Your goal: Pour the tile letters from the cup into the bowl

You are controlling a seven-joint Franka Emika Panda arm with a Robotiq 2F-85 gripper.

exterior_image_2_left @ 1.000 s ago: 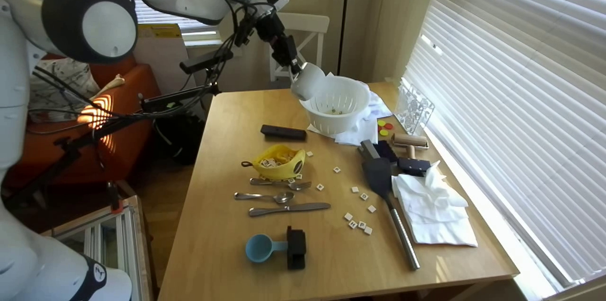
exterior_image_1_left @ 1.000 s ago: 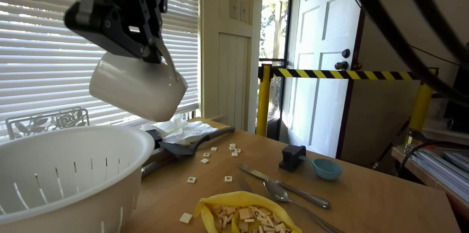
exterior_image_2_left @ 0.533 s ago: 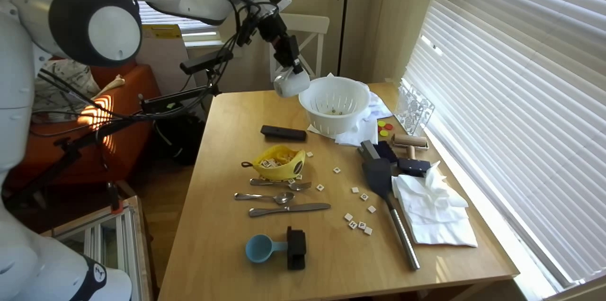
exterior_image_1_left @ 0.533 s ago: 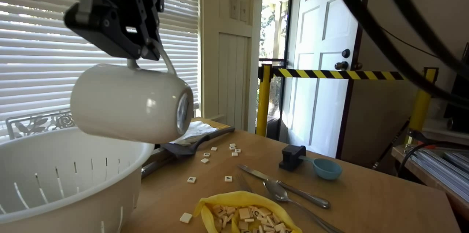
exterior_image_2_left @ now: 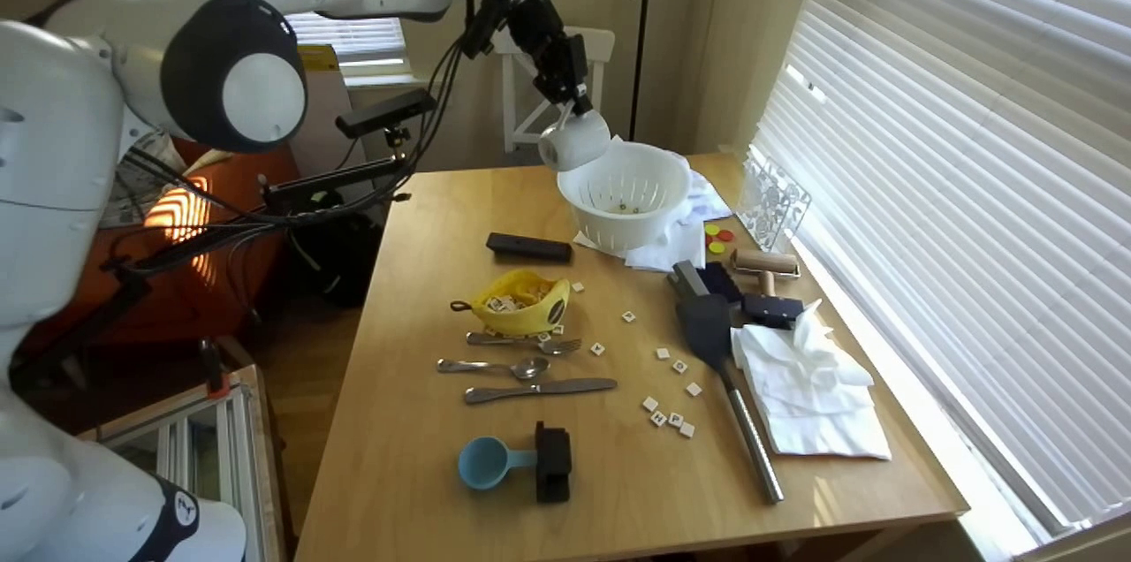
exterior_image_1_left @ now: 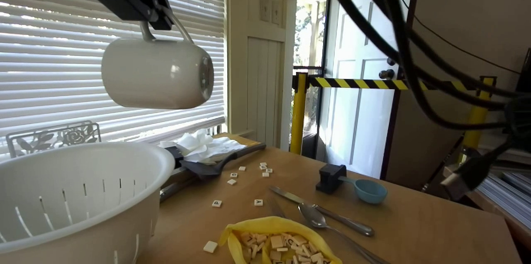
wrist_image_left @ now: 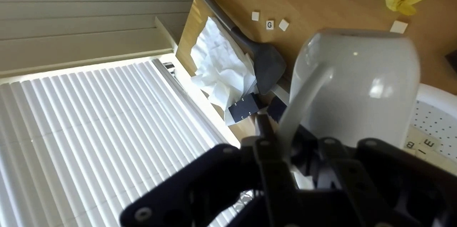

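1. Our black two-finger metal gripper (exterior_image_1_left: 155,21) has its fingers clamped on the handle of the pale grey-white, shiny, round-sided cup (exterior_image_1_left: 153,75). The cup is up in the air, on its side, abt level, its bottom facing away from the big round white plastic bowl w/ slits (exterior_image_1_left: 137,210).
2. In the wrist view, some flat, square, cream tile letters (wrist_image_left: 428,144) sit in the bowl. We can't see in the cup, so we don't know if any are left.
3. We think the pour is nearly done, but a few cld be stuck.
4. To do it well, we put the cup's mouth over the mid of the bowl, then tip it down more, slow.
5. A wee shake may help, but not hard, b/c the handle cld twist.
6. Mind the bowl's rim: a bump might spill tiles on the light brown wood table (exterior_image_1_left: 431,231).
7. If none drop, we stand the cup up b4 we go.
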